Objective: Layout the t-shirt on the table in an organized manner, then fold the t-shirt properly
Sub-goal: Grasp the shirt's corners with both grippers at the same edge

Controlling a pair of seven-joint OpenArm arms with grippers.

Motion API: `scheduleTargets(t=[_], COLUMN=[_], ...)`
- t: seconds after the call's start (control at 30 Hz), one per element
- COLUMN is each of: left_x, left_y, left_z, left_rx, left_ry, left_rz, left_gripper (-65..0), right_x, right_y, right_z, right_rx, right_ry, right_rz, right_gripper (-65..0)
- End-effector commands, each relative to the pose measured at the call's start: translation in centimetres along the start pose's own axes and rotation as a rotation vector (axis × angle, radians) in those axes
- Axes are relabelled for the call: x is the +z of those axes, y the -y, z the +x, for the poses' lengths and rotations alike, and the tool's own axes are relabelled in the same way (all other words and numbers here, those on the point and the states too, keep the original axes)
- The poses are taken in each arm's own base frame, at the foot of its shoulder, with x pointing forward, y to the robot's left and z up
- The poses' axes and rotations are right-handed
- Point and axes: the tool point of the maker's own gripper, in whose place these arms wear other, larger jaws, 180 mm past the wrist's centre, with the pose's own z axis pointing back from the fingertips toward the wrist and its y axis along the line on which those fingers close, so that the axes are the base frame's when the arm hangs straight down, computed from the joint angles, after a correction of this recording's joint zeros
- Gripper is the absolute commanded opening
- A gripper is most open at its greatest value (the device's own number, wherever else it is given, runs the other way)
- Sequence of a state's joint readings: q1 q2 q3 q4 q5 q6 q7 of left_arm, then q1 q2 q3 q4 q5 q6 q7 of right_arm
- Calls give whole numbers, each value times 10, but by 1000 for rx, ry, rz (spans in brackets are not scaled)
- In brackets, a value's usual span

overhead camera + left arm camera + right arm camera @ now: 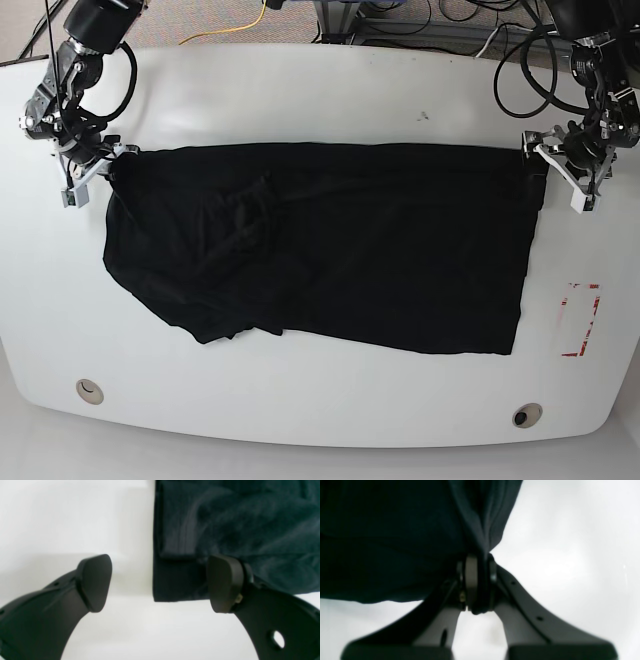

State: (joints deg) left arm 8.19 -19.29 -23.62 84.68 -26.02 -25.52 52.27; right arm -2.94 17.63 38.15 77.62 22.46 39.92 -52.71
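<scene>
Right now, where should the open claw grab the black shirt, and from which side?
Probably the shirt corner just ahead of the open left gripper. It lies flat on the white table with a straight folded edge, so one finger could slide in from the bare table side. The right gripper already pinches the opposite corner.

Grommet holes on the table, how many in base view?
2. One grommet hole sits near the table's front-left corner, the other near its front-right corner, both clear of the t-shirt. More could be hidden under the fabric.
</scene>
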Motion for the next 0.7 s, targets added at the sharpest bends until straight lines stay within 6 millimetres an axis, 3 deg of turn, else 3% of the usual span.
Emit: scheduleTargets(t=[0.0, 0.17, 0.27, 0.4, 0.53, 0.67], left_x=[-7, -11, -12, -12, -12, -12], left_y=[7, 19, 22, 21, 20, 21], left_z=[6, 5, 5, 5, 3, 2], left_rx=[-51, -80, -86, -88, -86, -89], left_ry=[-16, -28, -28, -30, -34, -40], left_rz=[-7, -31, -37, -35, -33, -32], left_gripper=[-89, -90, -132, -283, -518, -650], right_x=[5, 5, 5, 5, 5, 5], right_y=[6, 6, 6, 6, 6, 6], right_z=[5, 5, 5, 5, 5, 5], right_rx=[23, 23, 23, 23, 23, 23], right_ry=[-7, -7, -7, -5, -5, -5], right_rz=[-20, -20, -20, -20, -20, -20], right_gripper=[-629, -629, -629, -629, -631, -644])
